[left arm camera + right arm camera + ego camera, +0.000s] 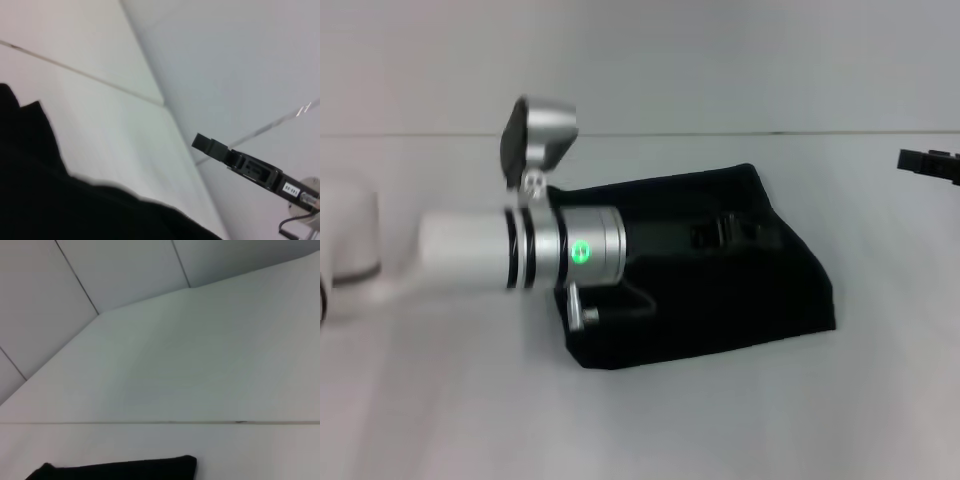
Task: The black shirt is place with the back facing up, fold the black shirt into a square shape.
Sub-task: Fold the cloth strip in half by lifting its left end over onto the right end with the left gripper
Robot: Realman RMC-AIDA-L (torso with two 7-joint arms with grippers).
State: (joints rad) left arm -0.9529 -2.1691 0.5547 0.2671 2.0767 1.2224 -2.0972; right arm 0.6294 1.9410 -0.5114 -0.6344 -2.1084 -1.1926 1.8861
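Not yet folded, loosely spread in an uneven, roughly four-sided shape, the black shirt (720, 280) lies on the white table (720, 420), near the middle of the surface and a little toward the robot's right. Its edges are uneven; the far corner rises to a soft point and the near edge runs at a slant. No lettering shows on the upturned side.

Over the shirt's left part reaches the left arm, its white and silver wrist with a green light stretched across the cloth. The left gripper (725, 232) appears as a dark shape against the black fabric, above or on the shirt, and whether its fingers are spread or closed cannot be told. The left wrist view shows the shirt (60, 200) as a dark mass close below the camera.

Well apart, at the table's right edge, the right gripper (932, 164) hangs clear of the shirt, holding nothing; its finger spacing cannot be told. The right wrist view catches only a strip of the shirt (125, 470) on the table.
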